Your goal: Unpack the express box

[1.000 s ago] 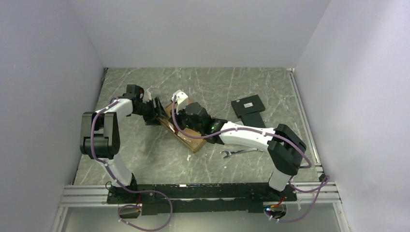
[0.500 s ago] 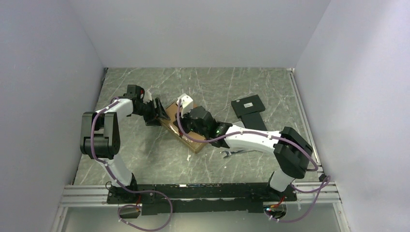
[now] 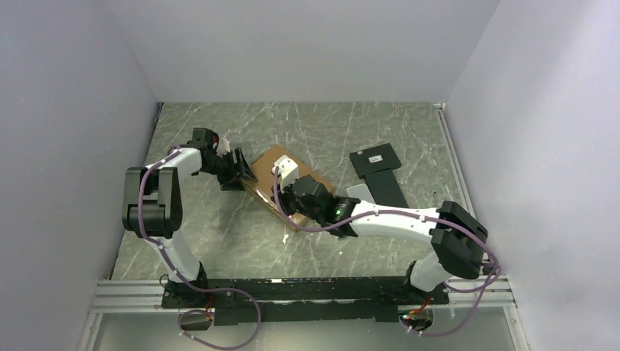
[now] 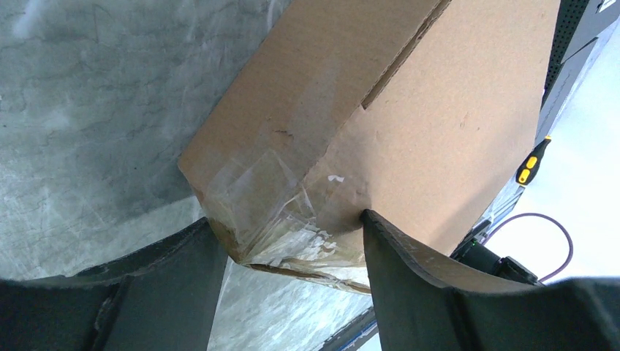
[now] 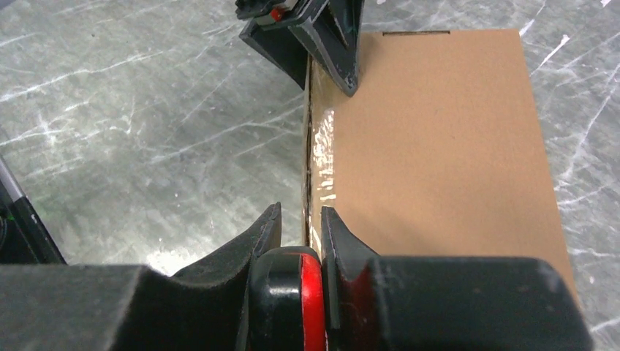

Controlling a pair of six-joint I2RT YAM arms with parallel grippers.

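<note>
the express box [image 3: 272, 162] is a flat brown cardboard carton with a narrow slot near one edge and crinkled clear tape [image 4: 256, 191] wrapped over one corner. it lies slantwise on the grey marbled table [image 3: 219, 227], between my two arms. my left gripper [image 4: 286, 219] grasps that taped corner, one finger on the top face, the other against the side. my right gripper [image 5: 300, 212] is clenched almost together about midway along the same long edge, the seam running into the slit between its fingers; whether they nip the card i cannot tell.
</note>
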